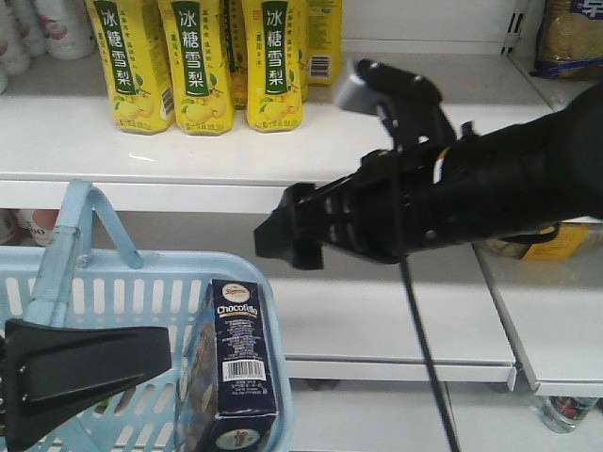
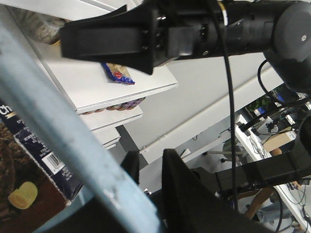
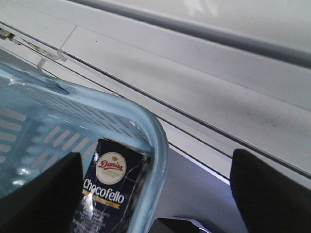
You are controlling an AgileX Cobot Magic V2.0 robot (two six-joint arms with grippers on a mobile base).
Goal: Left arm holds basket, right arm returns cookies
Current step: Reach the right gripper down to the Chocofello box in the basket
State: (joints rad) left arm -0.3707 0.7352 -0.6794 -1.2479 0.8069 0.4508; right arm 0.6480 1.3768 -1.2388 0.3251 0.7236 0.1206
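The light blue basket (image 1: 141, 292) hangs at the lower left, its hoop handle (image 1: 66, 245) running down into my left gripper (image 1: 141, 363), the black wedge jaw. In the left wrist view the handle (image 2: 58, 121) passes between the jaws of the left gripper (image 2: 148, 167), which is shut on it. The dark navy cookies box (image 1: 236, 367) stands upright in the basket's right corner, with "Chocofello" readable (image 3: 109, 189). My right gripper (image 1: 278, 240) hovers above and right of the box, open and empty. Its fingers are above the basket's rim (image 3: 158, 145) without touching the box.
Yellow drink bottles (image 1: 198, 66) stand on the upper white shelf. A lower white shelf (image 1: 377, 320) runs behind the basket. A yellow packet (image 1: 556, 245) lies behind the right arm, and a bag (image 1: 570, 38) sits top right. A blue snack pack (image 2: 118, 74) lies on a shelf.
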